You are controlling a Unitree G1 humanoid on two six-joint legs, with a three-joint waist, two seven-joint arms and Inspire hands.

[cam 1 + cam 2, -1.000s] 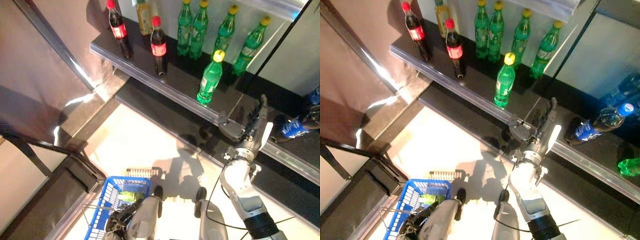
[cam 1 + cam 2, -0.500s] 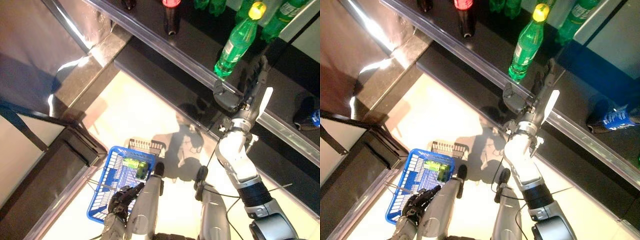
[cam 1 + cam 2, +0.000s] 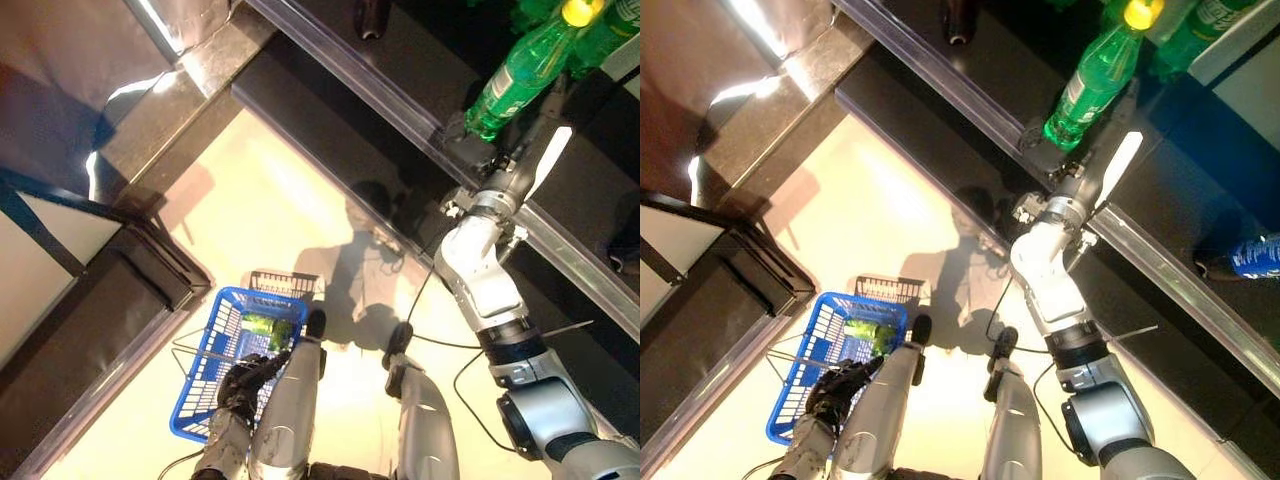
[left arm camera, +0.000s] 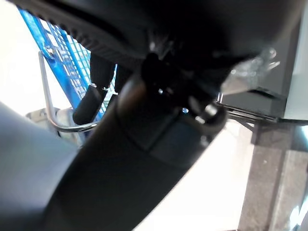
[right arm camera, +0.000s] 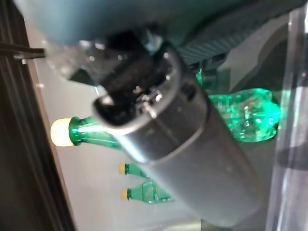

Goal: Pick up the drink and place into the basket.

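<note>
The green bottle (image 3: 520,78) with the yellow cap stands upright on the dark shelf (image 3: 400,70), close to the shelf's front rail (image 3: 360,80), and everything else is easiest placed from it. The right hand (image 3: 530,150) is just beside that bottle, at its base on the side towards the robot, reaching in over the rail with the dark thumb (image 3: 548,162) at the bottle's base. The fingers run up alongside the bottle, dark against the dark shelf, and they are open, not curled round it but merely beside it; the right wrist view shows the bottle (image 5: 240,113) close past the hand but not the fingers themselves. More green bottles (image 5: 144,192) with yellow caps stand further back on the shelf than this one, and the foot of a dark bottle (image 3: 370,15) stands on the shelf well off to the robot's left of it. A blue-labelled bottle (image 3: 1260,255) stands on the same shelf to the robot's right of the green one.

Well apart from the bottle, down over the pale floor (image 3: 270,200), hangs the blue basket (image 3: 215,380). The left hand (image 3: 245,385) has its fingers curled round the basket's wire handle (image 4: 53,106). A green drink (image 3: 265,325) lies inside the basket already, at the end nearer the shelf.
</note>
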